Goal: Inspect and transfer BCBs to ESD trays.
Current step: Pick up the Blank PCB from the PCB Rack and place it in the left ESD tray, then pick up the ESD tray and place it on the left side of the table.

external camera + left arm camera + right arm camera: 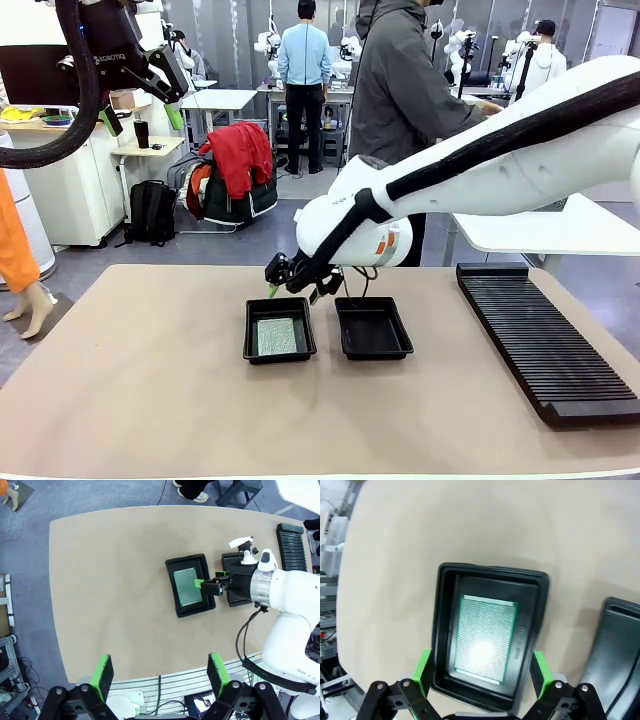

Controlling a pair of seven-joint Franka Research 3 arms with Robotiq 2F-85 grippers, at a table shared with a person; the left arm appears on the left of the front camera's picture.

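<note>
The board (485, 637) lies flat in its tray (445, 610), so the right fingers (424, 666) hang released above it; the left fingers (104, 675) hover spread, well clear.

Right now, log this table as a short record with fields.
Left tray: holds one green board, lying flat
Right tray: empty
Rack: on the table, right side
Right gripper: open, hovering over the left tray, holding nothing
Left gripper: open, raised high above the table, holding nothing

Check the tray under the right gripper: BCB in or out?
In: a green BCB lies flat on the floor of the ESD tray, below the open right gripper.
</note>
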